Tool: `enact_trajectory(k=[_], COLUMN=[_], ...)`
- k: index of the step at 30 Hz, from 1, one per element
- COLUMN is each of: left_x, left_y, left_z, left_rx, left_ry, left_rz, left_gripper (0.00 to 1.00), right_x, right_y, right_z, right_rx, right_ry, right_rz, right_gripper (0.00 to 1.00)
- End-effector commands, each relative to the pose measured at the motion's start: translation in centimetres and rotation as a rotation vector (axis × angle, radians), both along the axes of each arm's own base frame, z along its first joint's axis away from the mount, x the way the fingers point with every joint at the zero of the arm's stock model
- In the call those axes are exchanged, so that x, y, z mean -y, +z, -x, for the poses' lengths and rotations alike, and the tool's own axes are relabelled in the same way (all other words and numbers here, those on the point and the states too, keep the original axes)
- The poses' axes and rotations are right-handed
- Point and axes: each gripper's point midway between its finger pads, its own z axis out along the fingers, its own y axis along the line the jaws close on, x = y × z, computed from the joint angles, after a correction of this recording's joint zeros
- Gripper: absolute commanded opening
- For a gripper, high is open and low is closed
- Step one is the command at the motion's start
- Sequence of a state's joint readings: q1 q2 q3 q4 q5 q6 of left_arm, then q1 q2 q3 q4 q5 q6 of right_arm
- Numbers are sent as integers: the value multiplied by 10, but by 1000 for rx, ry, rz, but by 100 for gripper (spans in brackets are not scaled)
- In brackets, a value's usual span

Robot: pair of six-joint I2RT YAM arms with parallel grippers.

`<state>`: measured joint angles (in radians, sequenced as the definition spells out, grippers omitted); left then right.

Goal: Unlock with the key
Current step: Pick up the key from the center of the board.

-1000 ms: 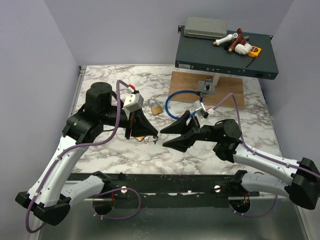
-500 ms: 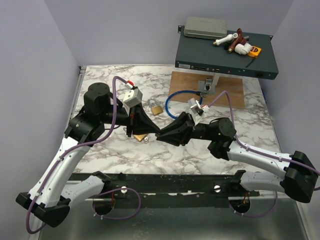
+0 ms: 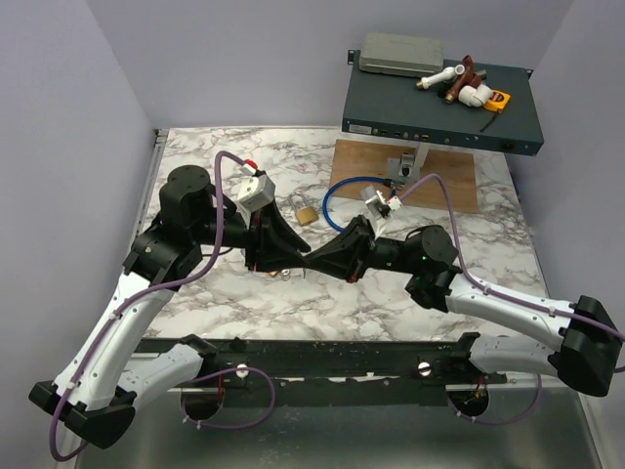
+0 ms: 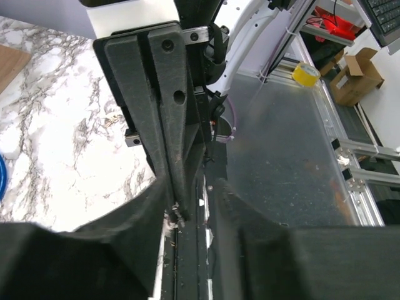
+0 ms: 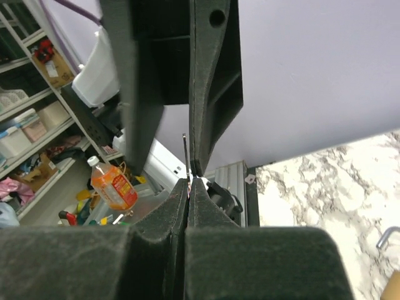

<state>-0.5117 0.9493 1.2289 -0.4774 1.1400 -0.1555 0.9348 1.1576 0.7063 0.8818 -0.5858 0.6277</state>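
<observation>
The two grippers meet tip to tip above the marble table (image 3: 215, 293). My right gripper (image 3: 317, 260) is shut on the key (image 5: 185, 155), whose thin silvery blade sticks up past its tips (image 5: 189, 182). In the left wrist view the key (image 4: 177, 217) shows as a small metal glint at the end of the right gripper's pressed-together fingers (image 4: 165, 119). My left gripper (image 4: 190, 219) is open, its fingers (image 5: 215, 75) standing on either side of the key and the right fingertips. A brass padlock (image 3: 305, 212) lies behind the grippers.
A blue cable loop (image 3: 337, 191) and a wooden board (image 3: 361, 161) lie behind the right arm. A dark flat box (image 3: 439, 107) with pipe fittings stands at the back right. A small silver piece (image 3: 284, 275) lies under the left gripper. A padlock shackle (image 5: 389, 237) shows at the right wrist view's edge.
The right gripper moved left to the left gripper's tips and shut on the key. The left gripper, shut a second ago, has opened.
</observation>
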Motion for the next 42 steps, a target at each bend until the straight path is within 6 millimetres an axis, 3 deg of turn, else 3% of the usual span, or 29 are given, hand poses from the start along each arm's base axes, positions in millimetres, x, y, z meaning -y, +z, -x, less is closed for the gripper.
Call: enact_trajectory(k=[1, 4, 6, 7, 11, 16, 21, 24, 27, 33, 34, 42], left_x=[-4, -7, -10, -11, -19, -33, -38, -34, -33, -41, -42, -35], left_y=[23, 31, 32, 31, 27, 4, -32, -46, -54, -74, -70, -65], left_z=[3, 1, -1, -2, -4, -21, -78, -69, -58, -57, -56, -53], left_rx=[33, 34, 33, 40, 134, 395, 502, 583, 795, 1390, 1467, 1810], left_ry=[14, 34, 50, 59, 66, 105, 252, 128, 36, -33, -21, -15], left_rz=[32, 43, 39, 35, 3, -123, -242, -238, -231, -274, -258, -183], left_gripper=[44, 50, 75, 82, 87, 98, 98, 99, 98, 98, 99, 98], right_x=[-1, 3, 8, 10, 15, 24, 33, 28, 19, 13, 12, 5], right_y=[-8, -13, -13, -13, -16, -29, -59, -81, -92, -75, -73, -64], right_z=[-8, -6, -6, -5, -5, -13, -36, -34, -26, -16, -15, 2], right_rx=[-96, -118, -130, -132, -159, -203, -284, -359, -414, -475, -485, -552], right_ry=[-38, -47, -60, -64, -88, -168, -317, -279, -183, -11, 17, 202], right_rz=[83, 103, 95, 95, 128, 208, 358, 447, 496, 496, 497, 514], right_gripper=[1, 1, 1, 1, 1, 1, 1, 1, 1, 1, 1, 1])
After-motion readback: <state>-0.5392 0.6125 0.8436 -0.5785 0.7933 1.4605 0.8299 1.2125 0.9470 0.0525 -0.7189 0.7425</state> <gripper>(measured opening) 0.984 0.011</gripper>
